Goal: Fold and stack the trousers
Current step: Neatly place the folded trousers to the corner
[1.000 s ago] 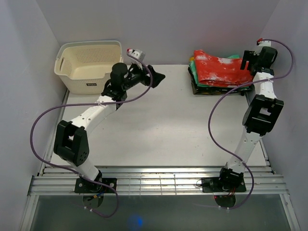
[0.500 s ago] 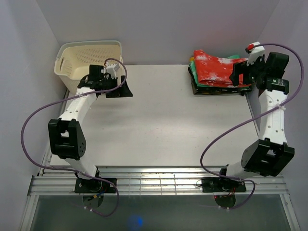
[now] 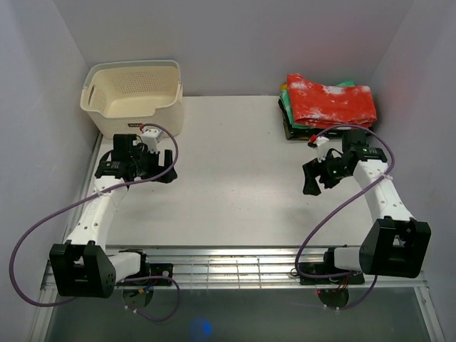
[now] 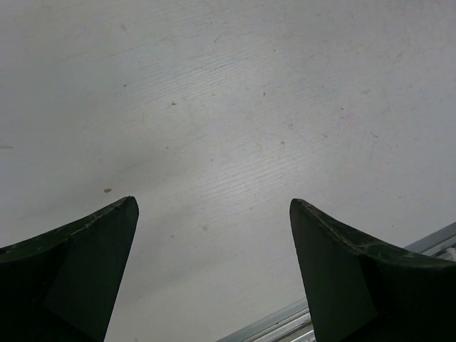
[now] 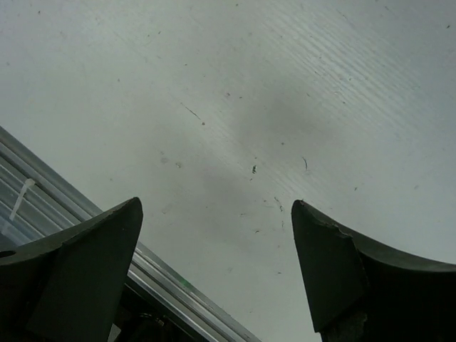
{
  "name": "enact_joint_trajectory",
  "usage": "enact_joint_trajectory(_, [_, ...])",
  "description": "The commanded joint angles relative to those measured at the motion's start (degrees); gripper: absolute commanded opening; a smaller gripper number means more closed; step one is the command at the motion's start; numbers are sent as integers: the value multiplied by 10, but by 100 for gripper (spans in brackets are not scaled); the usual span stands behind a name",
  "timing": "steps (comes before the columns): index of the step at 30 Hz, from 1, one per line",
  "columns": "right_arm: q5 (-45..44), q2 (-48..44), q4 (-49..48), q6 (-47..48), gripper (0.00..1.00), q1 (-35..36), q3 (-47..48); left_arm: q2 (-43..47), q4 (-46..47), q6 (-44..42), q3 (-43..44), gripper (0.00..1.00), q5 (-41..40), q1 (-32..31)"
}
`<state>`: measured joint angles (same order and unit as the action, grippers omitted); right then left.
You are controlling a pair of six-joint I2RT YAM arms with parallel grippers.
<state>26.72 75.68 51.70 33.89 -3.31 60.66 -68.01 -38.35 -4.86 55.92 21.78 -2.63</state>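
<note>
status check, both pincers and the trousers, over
left pincer open, empty, over bare table. right pincer open, empty. trousers folded atop the cloth pile, far right corner. nothing in the way.

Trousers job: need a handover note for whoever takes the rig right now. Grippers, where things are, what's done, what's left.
Left gripper: open, holding nothing, over the table in front of the basket.
Right gripper: open, holding nothing, over the table in front of the stack.
Trousers: folded, lying on top of the cloth stack in the far right corner, with the green cloth under them.
Done: fold and stack look complete.
Left: no loose cloth in view and the basket looks empty, so probably only parking the arms.
</note>
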Motion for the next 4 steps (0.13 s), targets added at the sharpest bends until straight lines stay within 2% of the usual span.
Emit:
enact_joint_trajectory(1, [-11, -33, -8, 0, 90, 20, -12, 27, 2, -30, -14, 98, -24, 0])
enact_joint_trajectory(4, [-10, -41, -12, -7, 90, 23, -20, 35, -1, -37, -10, 98, -10, -1])
